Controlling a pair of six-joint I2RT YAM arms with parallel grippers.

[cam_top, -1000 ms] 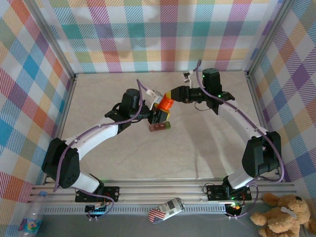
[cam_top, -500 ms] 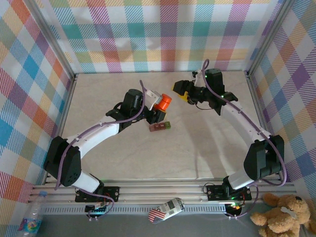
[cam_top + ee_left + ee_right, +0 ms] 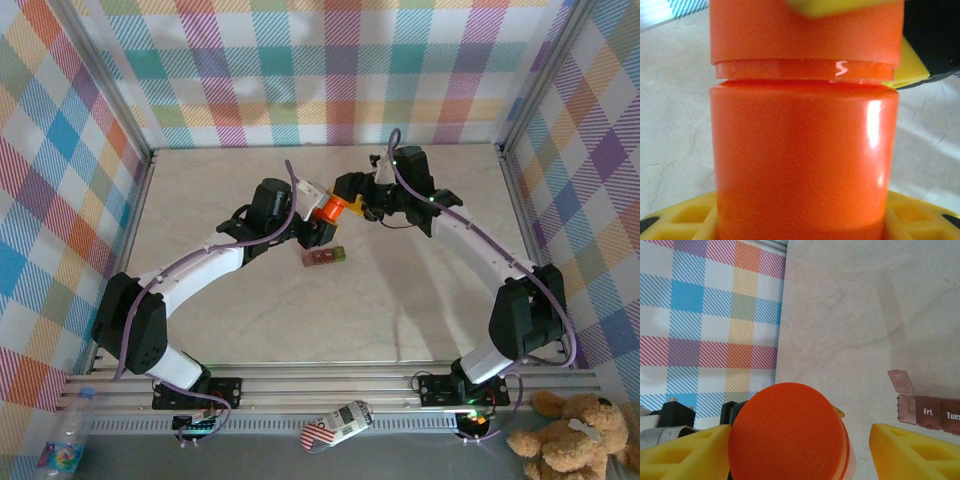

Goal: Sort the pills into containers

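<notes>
- Left hand grips the bottle, its cap pointing at the right hand.
- Right hand open, cap straight ahead between its fingers, not yet clamped.

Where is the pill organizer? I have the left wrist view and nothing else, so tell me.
Observer: It lies on the table. The pill organizer sits just on the arm-base side of the orange bottle, apart from it.
Operator: Report the right gripper.
Observer: The right gripper straddles the bottle's cap with its jaws open. One finger stands clear of the cap.
Operator: Check the organizer's lids.
Observer: One end lid stands raised.
</notes>
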